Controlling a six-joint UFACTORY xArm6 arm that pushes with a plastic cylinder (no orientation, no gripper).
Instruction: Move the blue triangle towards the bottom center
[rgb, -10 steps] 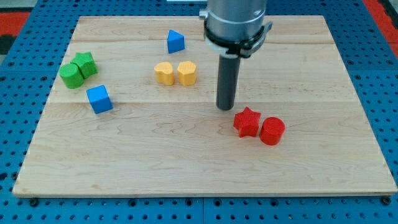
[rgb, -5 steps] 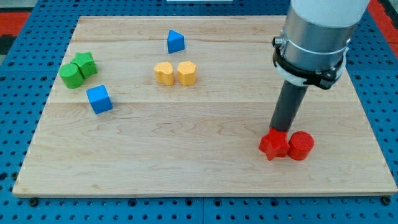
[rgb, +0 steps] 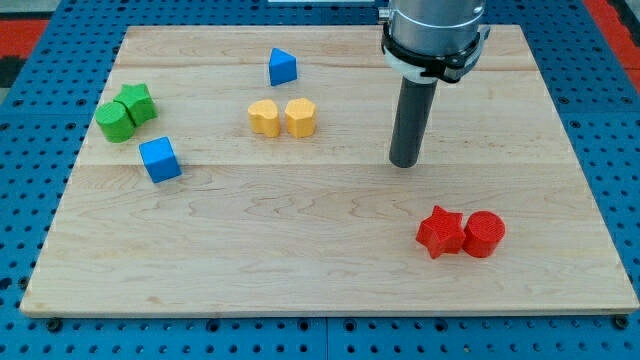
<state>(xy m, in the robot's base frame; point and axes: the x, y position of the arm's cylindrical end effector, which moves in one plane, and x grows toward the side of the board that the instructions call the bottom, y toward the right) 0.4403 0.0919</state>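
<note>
The blue triangle (rgb: 283, 67) sits near the view's top, left of centre, on the wooden board (rgb: 320, 270). My tip (rgb: 404, 162) rests on the board right of centre, well to the right of and below the triangle. It touches no block. The red star (rgb: 440, 232) and red cylinder (rgb: 484, 234) lie below and to the right of the tip, side by side.
Two yellow blocks (rgb: 282, 117) sit side by side below the triangle. A blue cube (rgb: 160, 159) lies at the left. Two green blocks (rgb: 125, 111) touch each other at the far left. The rod's wide grey housing (rgb: 435, 30) hangs above the board's top right.
The tip pushed the red star and red cylinder to the right and down, then pulled back up and left, away from them. The other blocks have not moved.
</note>
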